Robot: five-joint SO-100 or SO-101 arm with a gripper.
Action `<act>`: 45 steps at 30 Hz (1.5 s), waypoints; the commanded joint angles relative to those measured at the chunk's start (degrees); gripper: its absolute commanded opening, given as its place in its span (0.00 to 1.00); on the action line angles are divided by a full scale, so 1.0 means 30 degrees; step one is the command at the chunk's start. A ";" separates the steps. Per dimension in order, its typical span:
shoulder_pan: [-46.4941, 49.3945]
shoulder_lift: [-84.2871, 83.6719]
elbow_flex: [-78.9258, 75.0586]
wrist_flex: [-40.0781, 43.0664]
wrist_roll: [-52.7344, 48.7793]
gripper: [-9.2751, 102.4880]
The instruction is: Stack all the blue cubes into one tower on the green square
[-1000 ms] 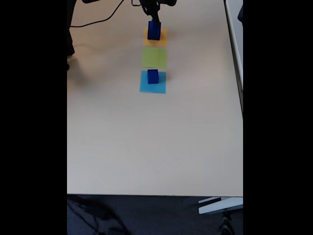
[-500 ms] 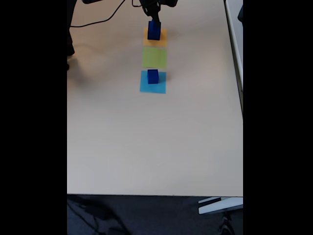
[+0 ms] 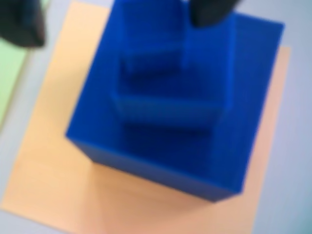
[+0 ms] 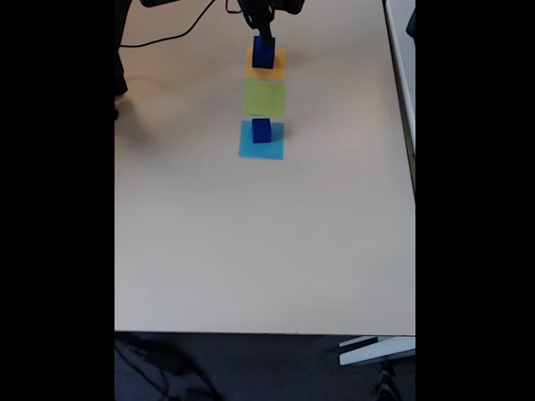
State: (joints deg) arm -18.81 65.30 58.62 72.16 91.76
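In the wrist view a large blue cube (image 3: 165,156) stands on the orange square (image 3: 48,170), and a smaller blue cube (image 3: 161,97) sits on top of it. My gripper (image 3: 117,17) is open just above this stack. Its dark fingers (image 3: 212,9) stand to either side of the upper cube, the left one well clear of it. The fixed view shows the same stack (image 4: 263,52) under the gripper (image 4: 264,32) at the far end of the table. Another blue cube (image 4: 262,129) sits on the light-blue square (image 4: 261,150). Between them lies the green square (image 4: 264,98), bare, with its edge (image 3: 9,73) at the left of the wrist view.
The three coloured squares lie in a line down the pale table (image 4: 251,242). A black cable (image 4: 167,33) runs across the far left corner. The table's right edge (image 4: 411,167) and front edge bound the surface.
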 commanded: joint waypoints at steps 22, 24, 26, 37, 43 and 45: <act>0.0264 0.0234 -0.1201 0.0088 -0.0410 0.15; 0.0264 0.0234 -0.1201 0.0088 -0.0439 0.15; 0.0293 0.0234 -0.1201 0.0088 -0.0439 0.15; 0.0322 0.0146 -0.1260 0.0029 -0.0469 0.10; 0.0352 0.0146 -0.1260 0.0029 -0.0469 0.09; 0.0352 0.0146 -0.1260 0.0029 -0.0469 0.09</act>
State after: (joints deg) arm -18.37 64.78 58.62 72.16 90.79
